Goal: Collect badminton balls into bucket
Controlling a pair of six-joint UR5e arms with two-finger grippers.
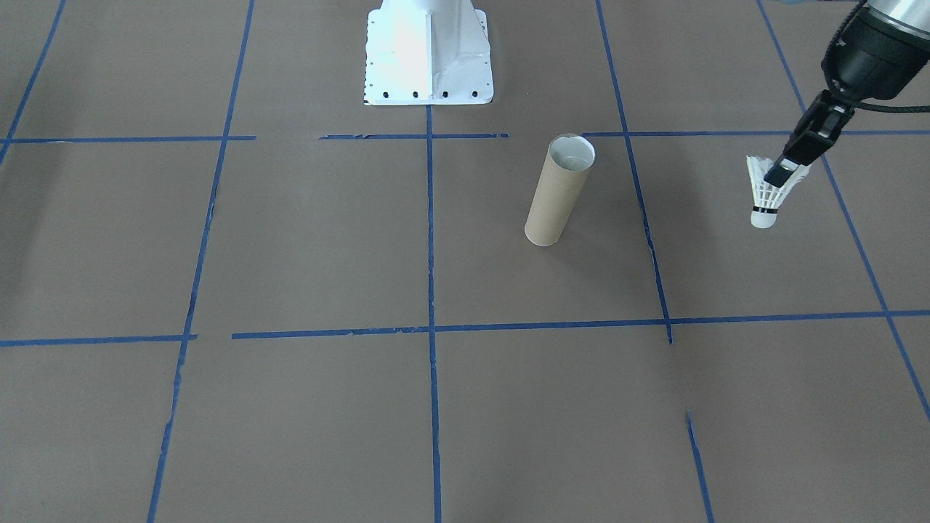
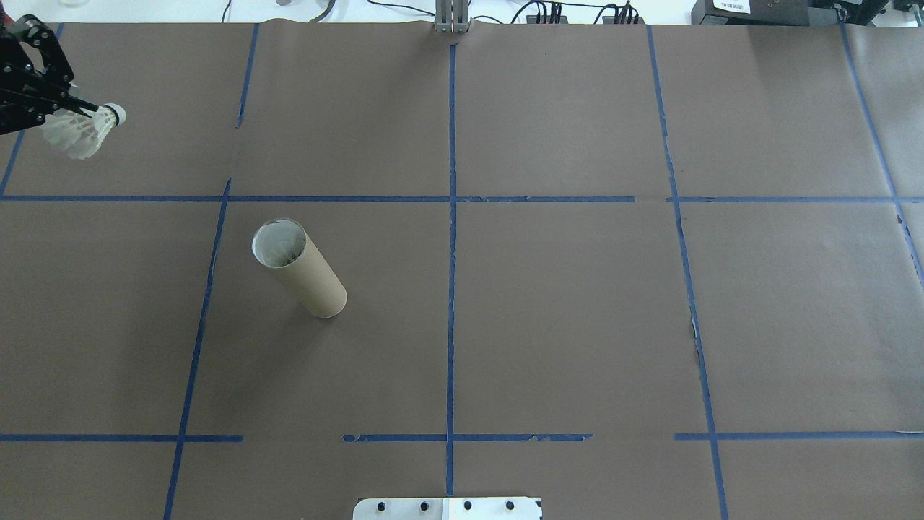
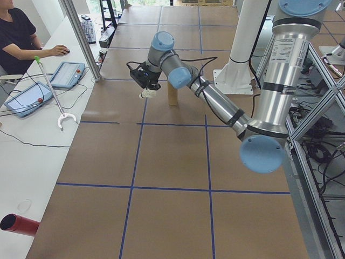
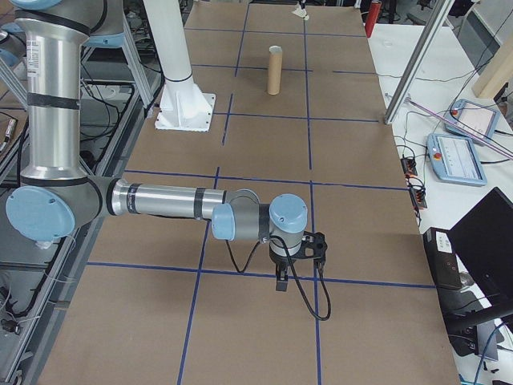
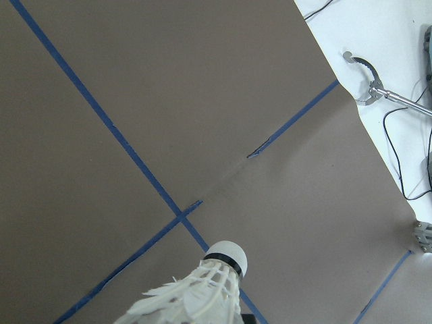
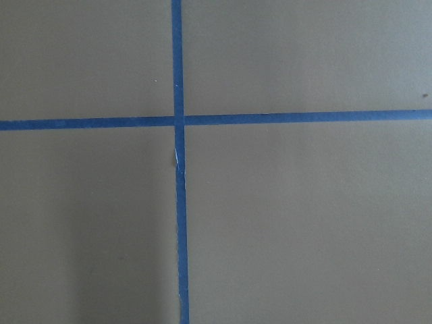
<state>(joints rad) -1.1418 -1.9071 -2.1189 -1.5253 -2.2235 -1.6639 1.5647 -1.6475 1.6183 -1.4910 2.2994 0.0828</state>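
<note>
From the front-facing view, the shuttlecock (image 1: 769,190) is seen gripped by its feathers in the left pincer (image 1: 788,168), cork tip downward, lifted above the desk (image 1: 305,247) and well apart from the upright bucket (image 1: 558,190). In the overhead view, the shuttlecock (image 2: 81,130) is held at the far left, away from the bucket (image 2: 299,269). In the exterior right view, the right pincer (image 4: 283,279) hangs over the paper; how its jaws stand cannot be told.
</note>
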